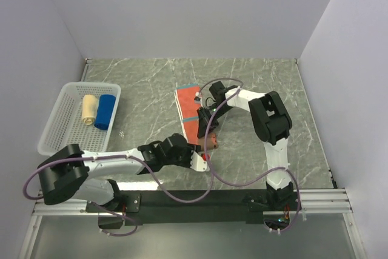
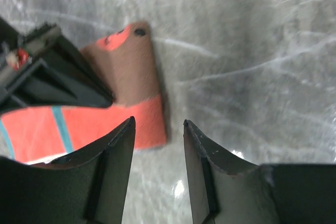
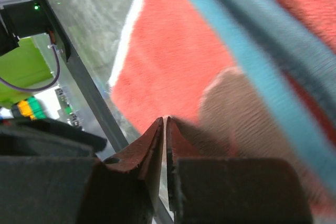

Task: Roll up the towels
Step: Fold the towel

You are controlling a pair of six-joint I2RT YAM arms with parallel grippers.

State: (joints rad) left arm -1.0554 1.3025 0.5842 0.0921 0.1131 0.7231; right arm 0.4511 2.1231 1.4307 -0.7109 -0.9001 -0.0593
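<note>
Right pincer point(image 3: 166, 120) pinches nearly shut on the near fold of the rust-orange towel point(image 1: 187, 104), mid-way across the table point(image 1: 267, 83); left pincer point(image 2: 157, 125), half open and empty, hovers at its 6 o'clock. Rolling tight likely needs both corners turned evenly toward 12 o'clock.

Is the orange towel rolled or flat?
Mostly flat: orange towel lies spread on the table, only its near end folded over, brown side up.

Rolled blue towel point(image 1: 105, 111) in basket point(image 1: 53, 139)
</note>
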